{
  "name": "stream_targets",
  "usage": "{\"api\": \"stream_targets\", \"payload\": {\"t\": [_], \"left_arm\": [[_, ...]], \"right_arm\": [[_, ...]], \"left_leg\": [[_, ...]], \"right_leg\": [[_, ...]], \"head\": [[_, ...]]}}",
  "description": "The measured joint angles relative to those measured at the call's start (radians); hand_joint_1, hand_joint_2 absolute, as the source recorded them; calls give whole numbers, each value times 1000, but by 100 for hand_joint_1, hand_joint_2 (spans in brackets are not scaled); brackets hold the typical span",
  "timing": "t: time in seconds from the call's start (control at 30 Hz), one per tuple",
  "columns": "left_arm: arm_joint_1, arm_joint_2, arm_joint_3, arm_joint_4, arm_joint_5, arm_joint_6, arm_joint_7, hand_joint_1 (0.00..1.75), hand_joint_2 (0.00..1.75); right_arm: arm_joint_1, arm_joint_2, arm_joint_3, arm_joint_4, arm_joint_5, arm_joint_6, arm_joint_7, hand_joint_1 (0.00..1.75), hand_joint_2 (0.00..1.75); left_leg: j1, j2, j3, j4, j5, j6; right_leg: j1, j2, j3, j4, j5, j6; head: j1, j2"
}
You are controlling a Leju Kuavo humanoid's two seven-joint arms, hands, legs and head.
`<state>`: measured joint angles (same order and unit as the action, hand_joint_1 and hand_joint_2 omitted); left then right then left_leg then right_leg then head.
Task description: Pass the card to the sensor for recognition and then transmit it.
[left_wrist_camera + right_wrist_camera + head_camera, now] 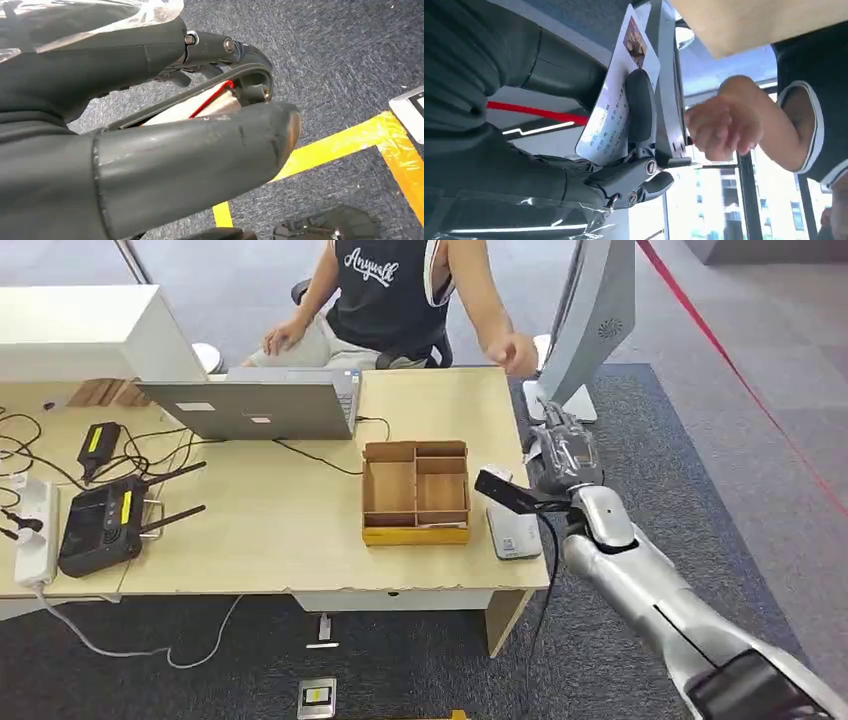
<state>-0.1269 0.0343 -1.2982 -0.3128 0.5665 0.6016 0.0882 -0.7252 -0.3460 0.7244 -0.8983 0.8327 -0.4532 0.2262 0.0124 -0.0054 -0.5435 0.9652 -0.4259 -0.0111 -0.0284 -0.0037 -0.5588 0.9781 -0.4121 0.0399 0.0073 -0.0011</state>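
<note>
My right hand (574, 125) pinches the flat white printed card (616, 95) past the wooden desk's (300, 530) edge. A person's hand (721, 122) blurs nearby. My left hand (150, 150): fingers open, contents indiscernible.

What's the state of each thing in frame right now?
right robot hand: grips the card, raised off the desk's right edge.
card: held, printed face showing.
person's hand: reaching close to the card, not touching.
left robot hand: hangs over the carpet, fingers open.
laptop: open.
cardboard tray: compartments look empty.
</note>
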Motion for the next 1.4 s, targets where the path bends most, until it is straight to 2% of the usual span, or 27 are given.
{"api": "stream_targets", "payload": {"t": [0.27, 0.43, 0.63, 0.9, 0.97, 1.07, 1.17, 1.2, 1.23, 1.4], "left_arm": [[-2, 1, -8, 0, -42, -6, -26, 0, 0], [-7, 5, -19, 0, -66, -16, -28, 0, 0], [-12, 7, -31, 0, -83, -27, -28, 0, 0], [-12, 8, -32, 0, -84, -29, -28, 0, 0], [-13, 10, -36, 0, -89, -31, -28, 0, 0], [-13, 15, -47, 0, -109, -35, -27, 0, 0], [-12, 16, -52, 0, -109, -36, -25, 0, 0], [-12, 17, -53, 0, -108, -37, -25, 0, 0], [-12, 18, -53, 0, -108, -39, -25, 0, 0], [-13, 20, -53, 0, -108, -42, -25, 0, 0]], "right_arm": [[-54, -8, -14, -107, 86, 83, 4, 175, 175], [-118, 44, -1, -98, 108, 94, -44, 175, 175], [-221, 135, 31, -3, 127, 113, -82, 175, 175], [-227, 142, 34, 4, 129, 117, -84, 175, 175], [-256, 169, 47, 42, 137, 131, -89, 175, 175], [-328, 256, 93, 232, 126, 176, -85, 175, 175], [-334, 267, 100, 274, 121, 177, -84, 175, 175], [-334, 269, 103, 284, 120, 177, -84, 37, 175], [-335, 272, 105, 296, 118, 177, -83, 0, 175], [-337, 287, 116, 341, 114, 152, -74, 0, 175]], "left_leg": [[0, 0, 0, 0, 0, 0], [0, 0, -1, 0, 0, -1], [1, -1, -1, 0, 1, 0], [0, -1, -1, 0, 1, 0], [0, -1, -1, 0, 1, 0], [0, -1, -1, 0, 1, 0], [0, -1, -1, 0, 1, 0], [0, -1, -1, 0, 1, 0], [0, 0, -1, 0, 1, 0], [0, 0, -1, 0, 1, 0]], "right_leg": [[0, 0, 0, 1, 0, 0], [0, 0, 0, 1, 0, 0], [0, 0, -1, 1, 0, 0], [0, 0, -1, 1, 0, 0], [0, 0, -1, 1, 0, 0], [0, 0, -1, 1, 0, 0], [0, 0, -1, 1, 0, 0], [0, 0, -1, 1, 0, 0], [0, 0, -1, 1, 0, 0], [0, 0, -1, 1, 0, 0]], "head": [[0, 0], [0, 0], [0, 0], [0, 0], [0, 0], [0, 0], [0, 0], [0, 0], [0, 0], [0, 0]]}}
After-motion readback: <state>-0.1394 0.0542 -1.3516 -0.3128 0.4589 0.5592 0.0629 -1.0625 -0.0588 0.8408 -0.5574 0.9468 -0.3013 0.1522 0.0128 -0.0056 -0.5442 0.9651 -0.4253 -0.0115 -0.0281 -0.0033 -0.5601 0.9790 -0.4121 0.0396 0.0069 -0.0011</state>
